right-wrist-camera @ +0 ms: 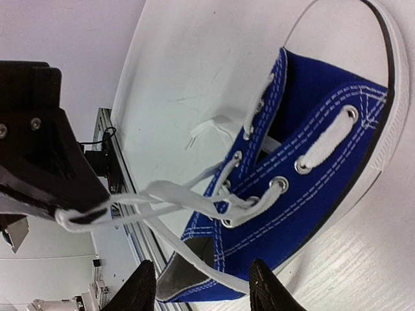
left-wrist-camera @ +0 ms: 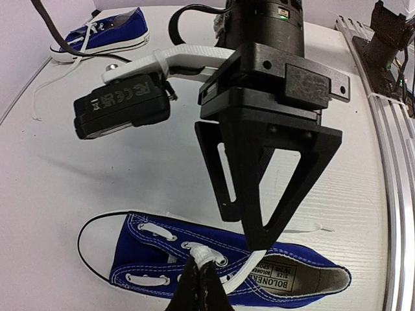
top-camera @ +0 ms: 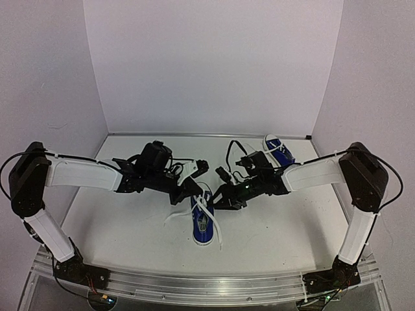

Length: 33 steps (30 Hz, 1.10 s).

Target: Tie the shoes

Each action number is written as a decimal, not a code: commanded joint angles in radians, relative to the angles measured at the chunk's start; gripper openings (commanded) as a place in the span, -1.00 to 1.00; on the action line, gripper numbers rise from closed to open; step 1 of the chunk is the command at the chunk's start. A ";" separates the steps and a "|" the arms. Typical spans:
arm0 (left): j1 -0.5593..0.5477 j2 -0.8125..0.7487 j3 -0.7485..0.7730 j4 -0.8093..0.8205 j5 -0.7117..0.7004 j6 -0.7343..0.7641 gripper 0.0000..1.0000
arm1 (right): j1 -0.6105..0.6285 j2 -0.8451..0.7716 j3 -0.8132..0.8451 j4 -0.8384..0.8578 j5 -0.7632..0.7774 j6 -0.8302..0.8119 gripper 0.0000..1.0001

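One blue sneaker point(top-camera: 202, 227) lies mid-table, heel toward the near edge, with its white laces point(top-camera: 206, 206) loose. My left gripper point(top-camera: 188, 192) is at its left, shut on a bunch of lace point(left-wrist-camera: 203, 254) over the eyelets; its fingers point(left-wrist-camera: 194, 288) press together over the shoe point(left-wrist-camera: 149, 253). My right gripper point(top-camera: 224, 196) hovers open just right of the shoe point(right-wrist-camera: 324, 162), and a lace strand point(right-wrist-camera: 214, 275) runs across the gap between its fingers point(right-wrist-camera: 141, 288). It also shows in the left wrist view point(left-wrist-camera: 249, 223), tip down over the shoe's opening. The second sneaker point(top-camera: 279, 150) lies at the back right, also visible in the left wrist view point(left-wrist-camera: 107, 34).
A metal rail point(top-camera: 207, 285) runs along the near table edge. White walls point(top-camera: 214, 65) close the back and sides. The far sneaker's lace point(left-wrist-camera: 48, 81) trails on the table. The right arm's wrist camera point(left-wrist-camera: 120, 107) hangs close above the near shoe.
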 commanded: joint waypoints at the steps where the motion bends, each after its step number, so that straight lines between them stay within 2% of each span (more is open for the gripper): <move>1: 0.002 -0.040 -0.018 0.045 -0.021 -0.027 -1.00 | 0.005 -0.065 -0.037 0.016 0.005 -0.043 -0.10; 15: 0.002 -0.049 -0.046 0.066 -0.041 -0.049 -1.00 | 0.058 0.021 -0.027 -0.037 0.073 -0.137 -0.17; 17: 0.002 -0.051 -0.048 0.067 -0.046 -0.049 -1.00 | 0.061 0.025 -0.029 -0.055 0.081 -0.151 -0.33; 20: 0.001 -0.057 -0.056 0.079 -0.055 -0.057 -1.00 | 0.061 0.024 -0.038 -0.079 0.097 -0.164 -0.71; 23: 0.000 -0.078 -0.073 0.104 -0.064 -0.070 -1.00 | 0.061 0.024 -0.043 -0.116 0.119 -0.177 -0.99; 33: 0.002 -0.130 -0.172 0.111 -0.119 -0.085 -1.00 | 0.045 -0.007 -0.082 -0.195 0.192 -0.155 -1.00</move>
